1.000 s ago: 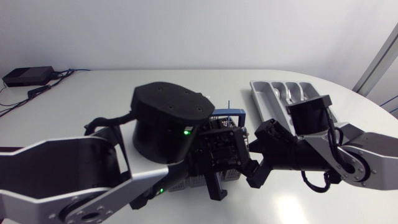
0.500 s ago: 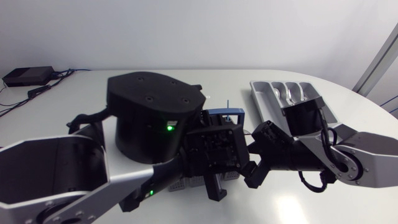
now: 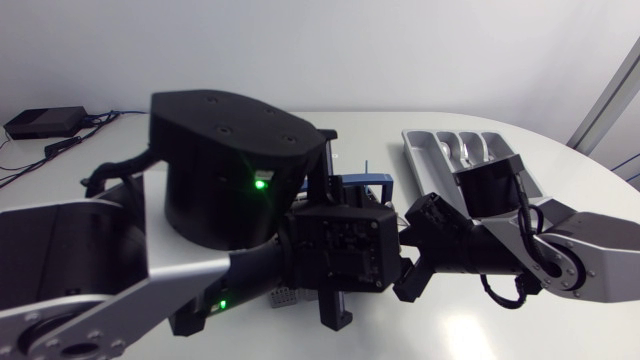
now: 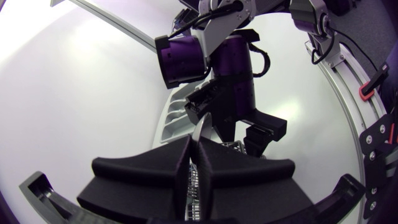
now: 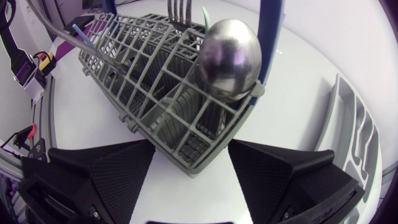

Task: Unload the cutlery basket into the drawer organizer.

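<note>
The grey wire cutlery basket (image 5: 155,93) with a blue handle (image 3: 370,182) stands mid-table, mostly hidden behind my left arm in the head view. A shiny spoon (image 5: 230,56) and fork tines (image 5: 180,9) stick up out of it. My left gripper (image 4: 194,149) hangs over the basket (image 4: 236,146), shut on a thin silver piece of cutlery (image 4: 198,129). My right gripper (image 5: 189,158) is open, the basket's near end lying between its fingers (image 5: 99,177) with gaps on both sides. The grey drawer organizer (image 3: 455,150) lies at the back right, with cutlery in some compartments.
My left arm's big black joint (image 3: 225,165) fills the middle of the head view. My right arm (image 3: 560,250) comes in low across the table's right side, just in front of the organizer (image 5: 354,143).
My left arm has risen toward the head camera and shifted left, covering more of the basket. Its gripper stays shut. The right arm has not moved.
</note>
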Robot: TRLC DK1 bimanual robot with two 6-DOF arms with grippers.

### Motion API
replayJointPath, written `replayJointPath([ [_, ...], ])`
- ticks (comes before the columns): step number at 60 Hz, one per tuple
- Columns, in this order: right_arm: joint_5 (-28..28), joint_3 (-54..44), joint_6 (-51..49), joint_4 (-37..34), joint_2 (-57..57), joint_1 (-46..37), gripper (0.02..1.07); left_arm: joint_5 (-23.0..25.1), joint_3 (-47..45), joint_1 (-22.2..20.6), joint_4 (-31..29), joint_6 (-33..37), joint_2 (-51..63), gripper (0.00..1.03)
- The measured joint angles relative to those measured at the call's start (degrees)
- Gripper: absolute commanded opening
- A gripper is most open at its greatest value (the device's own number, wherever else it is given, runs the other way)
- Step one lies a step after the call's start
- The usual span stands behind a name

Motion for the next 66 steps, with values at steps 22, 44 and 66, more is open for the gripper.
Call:
replayJointPath([
  [22, 0.0, 0.0, -0.4, -0.3, -1.6, 0.4, 0.87, 6.1, 2.5, 2.3, -4.4, 4.0, -1.6, 0.04],
  [44, 0.2, 0.0, -0.5, 0.0, 1.4, 0.9, 0.87, 13.6, 3.7, 6.1, -9.4, 9.3, -1.9, 0.04],
  [66, 0.0, 1.4, -0.5, 0.0, 4.3, 0.9, 0.87, 16.2, 4.7, 6.1, -13.7, 13.9, -2.0, 0.04],
])
